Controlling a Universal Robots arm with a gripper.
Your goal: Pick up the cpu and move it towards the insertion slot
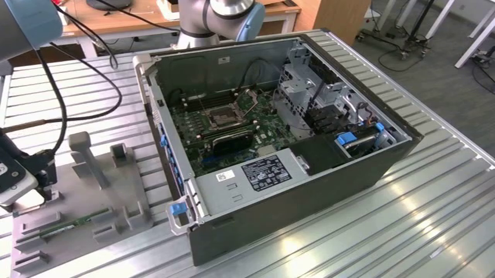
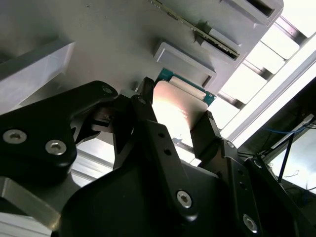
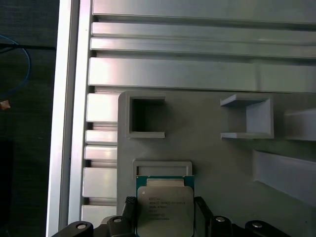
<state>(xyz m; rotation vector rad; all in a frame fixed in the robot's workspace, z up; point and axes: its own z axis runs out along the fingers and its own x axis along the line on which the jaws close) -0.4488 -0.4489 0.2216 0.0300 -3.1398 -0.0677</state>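
The cpu (image 3: 165,200), a thin square chip with a silvery top and green edge, sits between the two black fingers of my gripper (image 3: 164,211), which press against its opposite sides. In the second wrist view the same cpu (image 2: 180,106) is clamped by the gripper (image 2: 175,116) just over the grey fixture (image 2: 98,39). In the exterior view the gripper (image 1: 32,197) hangs at the far left above the fixture (image 1: 85,202). The insertion slot (image 1: 220,119), a silver-framed socket with a dark centre, lies on the motherboard inside the open computer case (image 1: 309,191), well to the exterior view's right of the gripper.
A long green memory stick (image 1: 73,223) lies in a groove of the fixture. Upright grey posts (image 1: 81,153) stand on the fixture between gripper and case. The case wall (image 1: 159,133) faces the fixture. A black cable (image 1: 54,87) trails across the ribbed metal table (image 1: 433,220).
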